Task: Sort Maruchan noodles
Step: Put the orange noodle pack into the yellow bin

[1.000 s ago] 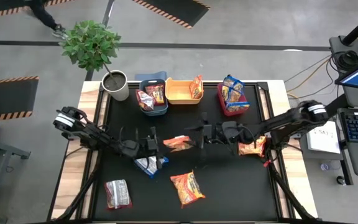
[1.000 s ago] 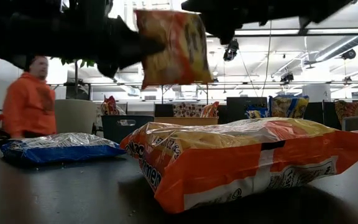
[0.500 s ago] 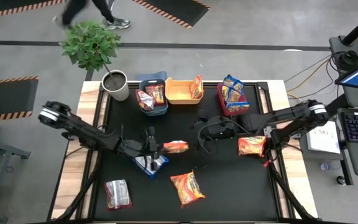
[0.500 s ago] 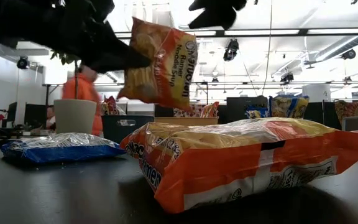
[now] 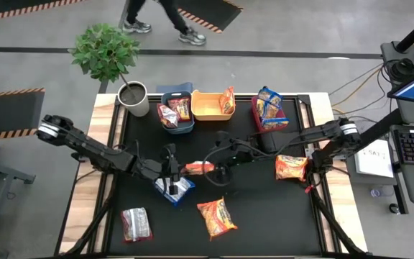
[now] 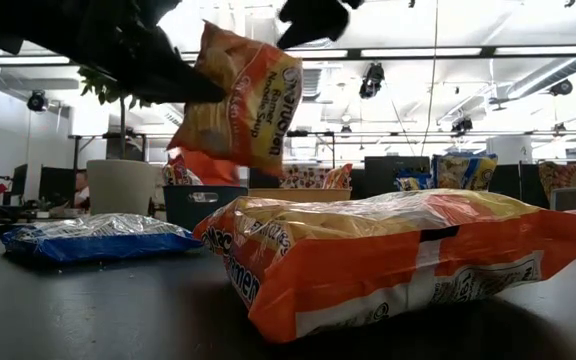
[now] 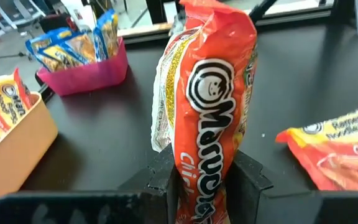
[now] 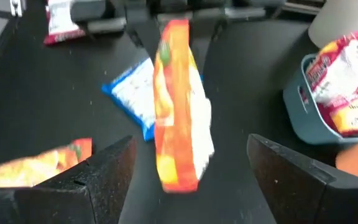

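My left gripper (image 5: 181, 170) is shut on an orange Maruchan noodles packet (image 5: 198, 168), which hangs above the table's middle; the low view shows the packet (image 6: 238, 95) tilted in the air. Just to its right, my right gripper (image 5: 220, 164) is open. Its fingers (image 8: 101, 180) stand on either side of the packet (image 8: 179, 130) without touching it. A blue packet (image 5: 172, 189), an orange one (image 5: 216, 217), a dark red one (image 5: 136, 224) and another orange one (image 5: 291, 167) lie flat on the black table. My left gripper pinches one short end of the orange packet (image 7: 199, 190) between its two fingers, one on each flat face. The fingers come nearly level from the table's left. The packet stands on edge, lifted clear, and sticks out beyond the fingers toward the right gripper.
Along the far edge stand a blue bin (image 5: 177, 111), a yellow bin (image 5: 208, 108) and a red bin (image 5: 270, 115), each holding packets. A potted plant (image 5: 134, 97) stands at the far left corner. A person walks on the floor beyond the table.
My right gripper has let go of the orange packet and has risen away from it. My left gripper has kept hold and has risen a little, and the packet has tipped over from hanging upright to slanting.
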`<state>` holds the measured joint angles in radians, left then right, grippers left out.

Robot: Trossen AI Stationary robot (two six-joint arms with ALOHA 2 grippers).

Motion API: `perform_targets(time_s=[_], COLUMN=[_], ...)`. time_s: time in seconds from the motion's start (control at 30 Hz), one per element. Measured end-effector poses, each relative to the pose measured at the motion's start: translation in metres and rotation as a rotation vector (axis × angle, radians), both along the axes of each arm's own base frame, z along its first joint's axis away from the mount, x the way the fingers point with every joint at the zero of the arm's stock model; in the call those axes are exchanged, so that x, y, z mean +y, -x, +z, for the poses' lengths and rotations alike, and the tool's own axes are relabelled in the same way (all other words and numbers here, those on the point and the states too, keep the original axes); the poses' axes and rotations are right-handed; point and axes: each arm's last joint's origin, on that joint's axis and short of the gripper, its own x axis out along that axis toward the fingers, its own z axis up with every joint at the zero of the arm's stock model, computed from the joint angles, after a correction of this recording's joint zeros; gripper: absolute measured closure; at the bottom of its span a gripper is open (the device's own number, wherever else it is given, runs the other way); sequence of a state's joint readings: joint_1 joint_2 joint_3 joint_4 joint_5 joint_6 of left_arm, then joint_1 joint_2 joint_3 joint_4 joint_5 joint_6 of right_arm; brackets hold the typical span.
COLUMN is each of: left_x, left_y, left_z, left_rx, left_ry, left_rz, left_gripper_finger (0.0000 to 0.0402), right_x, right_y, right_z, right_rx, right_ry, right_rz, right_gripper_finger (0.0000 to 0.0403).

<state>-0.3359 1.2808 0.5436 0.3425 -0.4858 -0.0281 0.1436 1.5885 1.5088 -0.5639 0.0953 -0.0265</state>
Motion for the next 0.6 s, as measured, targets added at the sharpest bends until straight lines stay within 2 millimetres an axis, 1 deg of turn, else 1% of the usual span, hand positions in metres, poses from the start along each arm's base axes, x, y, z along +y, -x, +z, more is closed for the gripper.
perform_targets(time_s=[0.13,0.27,0.4,0.5,0.6], left_x=[0.002,0.002,0.001,0.001,0.001], left_y=[-0.002,-0.004,-0.006,-0.006,-0.006], left_z=[-0.002,0.001,0.003,0.002,0.002], left_rx=[-0.003,-0.013,-0.02,-0.018,-0.017], left_ry=[-0.004,-0.003,-0.001,-0.002,-0.003], left_rz=[0.034,0.037,0.036,0.036,0.036], left_gripper_finger=[0.0326,0.0326,0.0326,0.0326,0.0326], right_x=[0.002,0.0,-0.003,-0.004,-0.005], right_y=[-0.009,-0.017,-0.022,-0.024,-0.027], right_z=[-0.005,-0.018,-0.026,-0.03,-0.032], right_rx=[0.02,0.053,0.064,0.08,0.069], right_ry=[-0.009,-0.015,-0.017,-0.017,-0.018], right_rz=[0.013,-0.005,-0.019,-0.025,-0.027], right_gripper_finger=[0.0111,0.0117,0.013,0.0154,0.0195])
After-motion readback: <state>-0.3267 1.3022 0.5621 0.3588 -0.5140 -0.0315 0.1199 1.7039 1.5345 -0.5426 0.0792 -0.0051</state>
